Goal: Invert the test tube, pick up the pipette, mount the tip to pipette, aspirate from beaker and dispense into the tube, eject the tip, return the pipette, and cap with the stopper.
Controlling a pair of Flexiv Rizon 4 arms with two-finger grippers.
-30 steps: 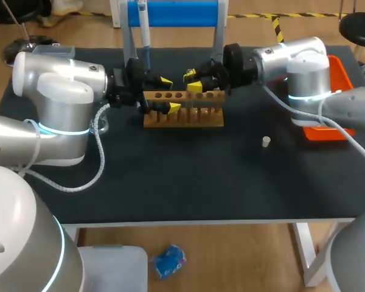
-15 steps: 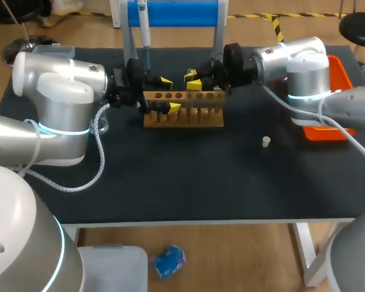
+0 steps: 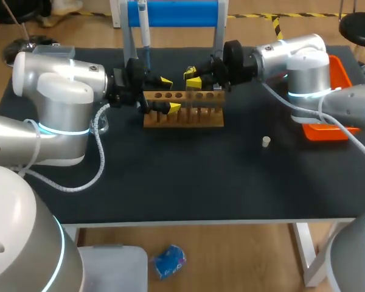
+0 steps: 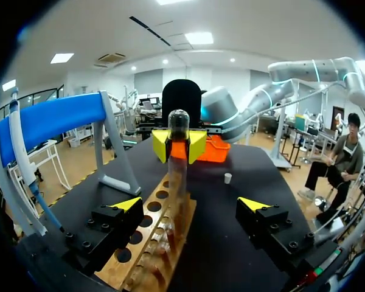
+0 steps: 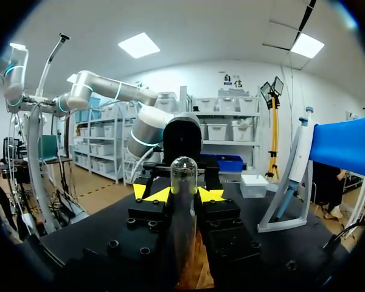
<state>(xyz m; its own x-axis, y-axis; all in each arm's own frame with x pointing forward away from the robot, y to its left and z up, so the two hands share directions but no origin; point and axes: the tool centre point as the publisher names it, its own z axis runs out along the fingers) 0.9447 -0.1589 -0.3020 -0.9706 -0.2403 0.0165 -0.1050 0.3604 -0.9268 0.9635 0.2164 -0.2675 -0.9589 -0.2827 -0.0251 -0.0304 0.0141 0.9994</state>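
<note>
The test tube (image 5: 184, 207) was held upright over the wooden rack (image 3: 184, 117), rounded end uppermost. Its lower end was down at the rack's row of holes, though whether it had cleared a hole could not be told. It was gripped by the right gripper (image 3: 193, 78), whose yellow tips were pressed against the glass from two sides just below the rounded end, above the right half of the rack. This hold was judged to suit the inverting step, since the tube's open end was left free to be turned.

The left gripper (image 3: 169, 94) was spread wide at the rack's left end, with one finger on either side of the rack and nothing clasped between them. It was judged to be placed there to steady the rack or to wait its turn.

The pipette (image 3: 145, 30) was hung on the blue stand (image 3: 173, 12) behind the rack. The stopper (image 3: 265, 142) was left on the table (image 3: 201, 182) in front of the rack and to its right, well apart, both presumably kept for later steps.
</note>
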